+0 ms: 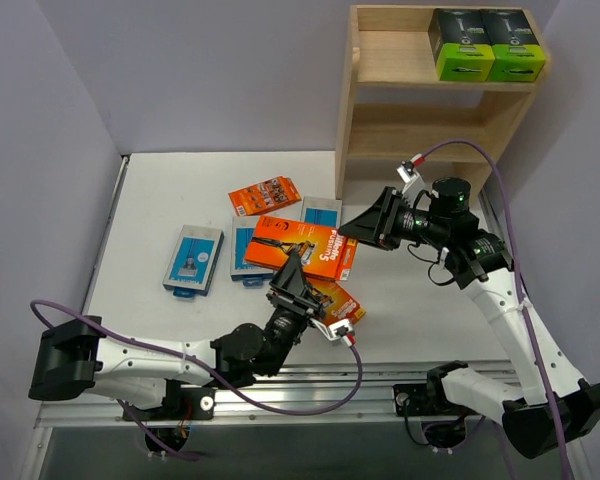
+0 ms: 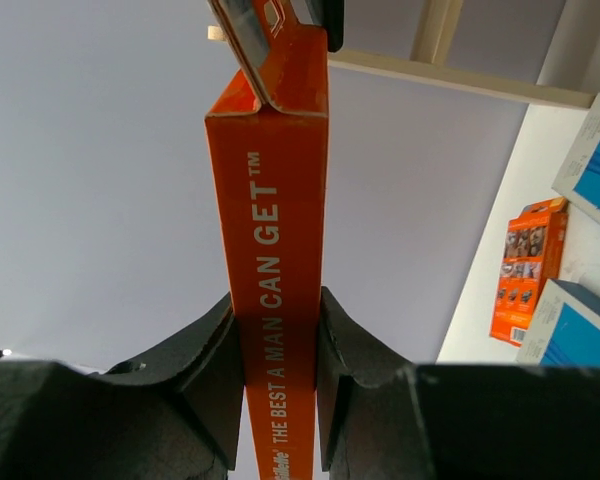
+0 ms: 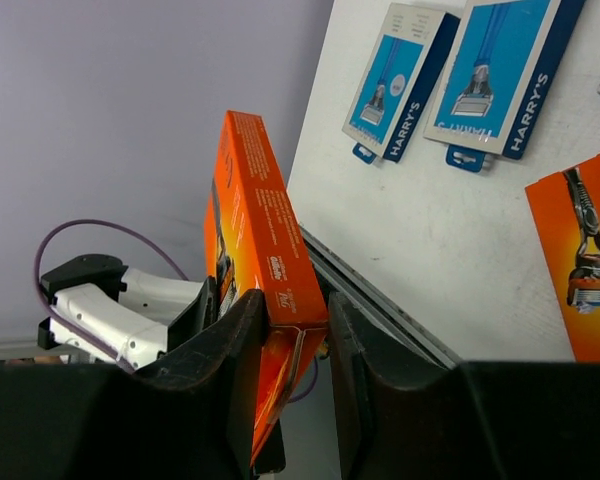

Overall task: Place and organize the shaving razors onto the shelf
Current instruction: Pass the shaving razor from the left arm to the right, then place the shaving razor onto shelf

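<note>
Nearest to the lens: my left hand (image 2: 277, 340), with its two dark fingers pressed on the flat faces of an orange pack (image 2: 270, 200), which lies about flat between them.
Right hand: my right hand (image 3: 295, 330) pinches the other end of the same orange pack, one finger on each face. Both hands have it, raised above the counter (image 1: 160, 200).
Step in hand: I judge it is a pass from left to right, because the shelf (image 1: 380, 110) stands on my right side.
How to do it well: make the right grip firm, then spread the left fingers and draw the left hand straight back, so the pack does not twist or slip.
Other packs: two green and black boxes (image 1: 485, 45) are on the top tier. A second orange pack (image 1: 264, 195), a third orange pack (image 1: 342, 300) and the light-blue cards (image 1: 193, 258) lie on the counter.
Hard to make out: one light-blue card is mostly under the raised pack. The lower part of the shelf is partly behind my right arm.
</note>
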Robot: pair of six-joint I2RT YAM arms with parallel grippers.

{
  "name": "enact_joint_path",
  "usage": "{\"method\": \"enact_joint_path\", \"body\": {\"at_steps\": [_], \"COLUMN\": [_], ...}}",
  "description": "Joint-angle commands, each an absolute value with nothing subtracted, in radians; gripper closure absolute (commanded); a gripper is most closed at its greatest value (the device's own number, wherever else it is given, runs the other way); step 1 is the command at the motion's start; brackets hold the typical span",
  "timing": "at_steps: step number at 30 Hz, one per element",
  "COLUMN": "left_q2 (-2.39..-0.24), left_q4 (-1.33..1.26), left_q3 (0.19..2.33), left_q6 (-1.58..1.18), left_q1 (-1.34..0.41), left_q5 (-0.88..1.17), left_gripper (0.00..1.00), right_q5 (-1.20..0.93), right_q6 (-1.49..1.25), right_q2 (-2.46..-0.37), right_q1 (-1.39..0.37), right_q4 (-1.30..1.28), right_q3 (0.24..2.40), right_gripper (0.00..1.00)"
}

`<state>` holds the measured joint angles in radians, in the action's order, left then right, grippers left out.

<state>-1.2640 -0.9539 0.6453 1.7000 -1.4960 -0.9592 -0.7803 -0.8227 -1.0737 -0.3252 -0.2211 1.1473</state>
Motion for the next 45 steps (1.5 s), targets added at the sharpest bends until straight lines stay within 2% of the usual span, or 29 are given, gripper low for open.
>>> {"method": "enact_joint_path", "body": {"at_steps": [1,4,5,14,15,23,33,45], "left_q2": [-1.181,-1.128,-1.118,-1.112,-1.114,-1.057,-0.922,-0.787], "left_q4": [-0.916,-0.862,-0.845,-0.785,-0.787,-0.785,-0.647,-0.822], "left_q3": [0.637,0.621,0.62,0.615,0.615,0.618,0.595,0.555], "left_q6": [1.562,1.497,1.484,1.413,1.414,1.385,1.339,1.321], "left_q1": [-1.496,-1.486,-1.485,-1.459,-1.459,-1.462,-1.476,-1.453], "left_q5": [-0.916,-0.899,-0.894,-0.877,-0.879,-0.894,-0.859,-0.874], "left_gripper": [0.85,0.64,0.5,0.21,0.07,0.06,0.06,0.06], "right_q5": [-0.903,-0.911,-0.913,-0.868,-0.858,-0.739,-0.715,-0.707], "right_q6": [-0.873,-0.882,-0.887,-0.994,-0.993,-1.029,-1.144,-1.215], "right_q2": [-1.031,-1.005,-0.999,-0.931,-0.928,-0.87,-0.877,-1.04], "right_q1": [-0.308,-0.299,-0.295,-0.29,-0.288,-0.256,-0.132,-0.009], "right_q4": [-0.097,-0.095,-0.094,-0.024,-0.049,-0.074,0.125,0.222], "right_q3": [1.134,1.118,1.115,1.048,1.048,0.962,0.934,1.256], "right_gripper": [1.0,1.0,1.0,1.0,1.0,1.0,1.0,1.0]}}
